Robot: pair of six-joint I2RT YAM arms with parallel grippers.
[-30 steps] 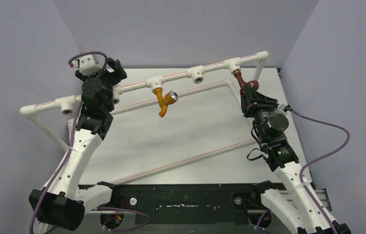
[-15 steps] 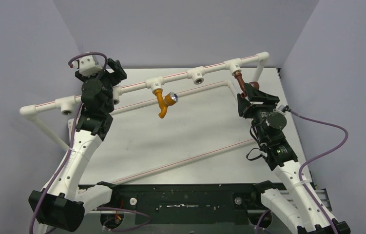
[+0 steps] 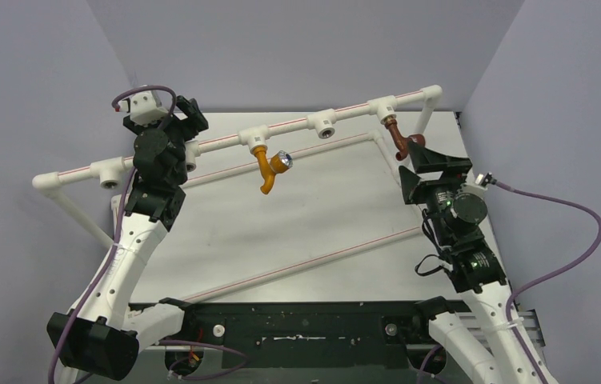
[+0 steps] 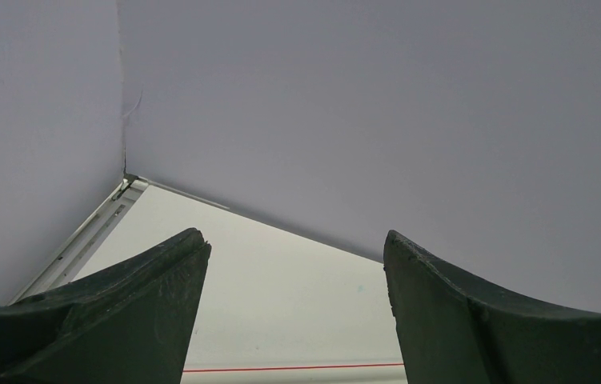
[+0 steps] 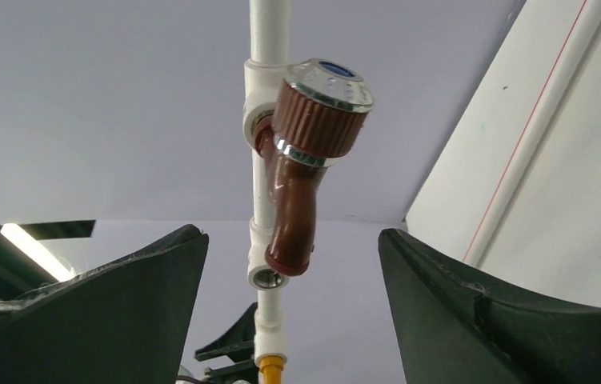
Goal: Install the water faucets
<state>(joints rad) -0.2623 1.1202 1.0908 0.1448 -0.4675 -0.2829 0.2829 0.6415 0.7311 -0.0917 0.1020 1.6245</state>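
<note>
The dark red-brown water faucet [image 3: 398, 138] hangs from the rightmost T socket [image 3: 382, 106] of the white pipe rail. In the right wrist view this faucet [image 5: 301, 176] shows its silver-capped knob, just beyond my fingertips. My right gripper [image 3: 418, 162] [image 5: 290, 234] is open and touches nothing. The orange-yellow faucet [image 3: 267, 170] [image 5: 271, 370] hangs from a socket [image 3: 254, 138] further left. At the rail's left part my left gripper [image 3: 190, 120] [image 4: 295, 256] stands open, only table and wall showing between its fingers.
The pipe rail [image 3: 289, 124] runs across the back on slanted legs, with unfilled sockets at the middle [image 3: 325, 126] [image 5: 266, 276] and far left [image 3: 110, 172]. Lower pipes [image 3: 313, 260] cross the table. Grey walls enclose the back and both sides.
My right gripper has opened and let go of the red-brown faucet, then begun to draw back toward the near right. The faucet stays in its socket. The left arm has not moved.
</note>
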